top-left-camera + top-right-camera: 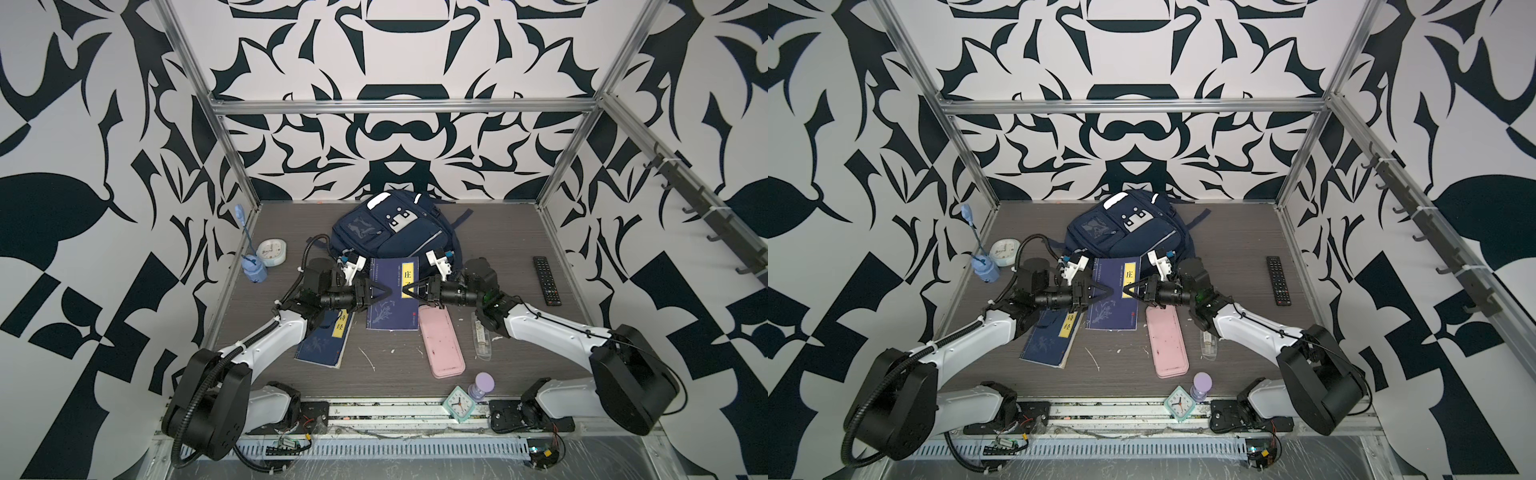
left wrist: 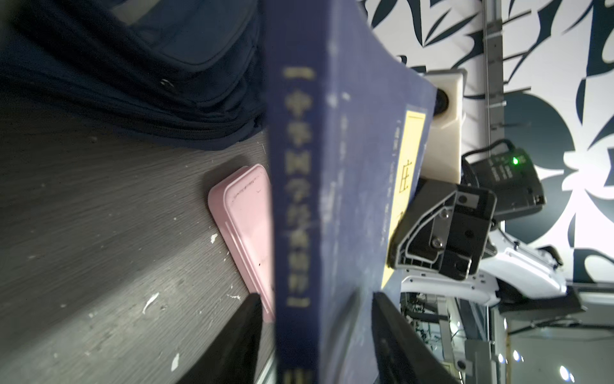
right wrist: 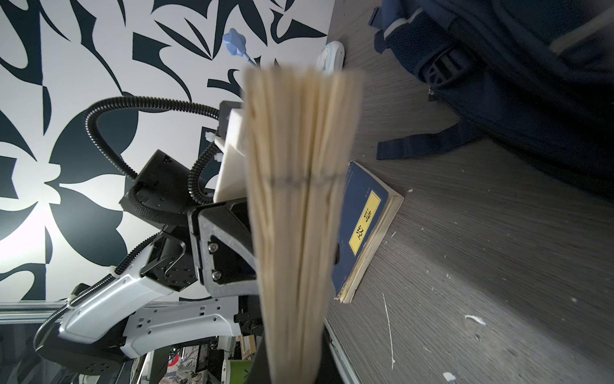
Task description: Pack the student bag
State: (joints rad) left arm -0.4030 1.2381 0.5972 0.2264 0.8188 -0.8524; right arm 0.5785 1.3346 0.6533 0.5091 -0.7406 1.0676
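Left jaws: spread. My left gripper [image 1: 388, 291] straddles the spine edge of the dark blue paperback book with a yellow title label [image 1: 390, 316], and a gap shows between the spine and one finger [image 2: 239, 342].
Right jaws: my right gripper [image 1: 404, 292] pinches that book at its page edge, opposite the left.
Book: cover up, raised off the grey wood-grain table [image 1: 498, 249].
Below: a pink oblong plastic case [image 1: 441, 345] lies flat by the book's right edge. A second dark blue book [image 1: 322, 345] lies under my left arm.
Task item: the student bag [image 1: 395, 232], a large navy-blue fabric backpack, lies just beyond the held book, near the far wall.
Far right: a black remote control [image 1: 547, 280], well apart.
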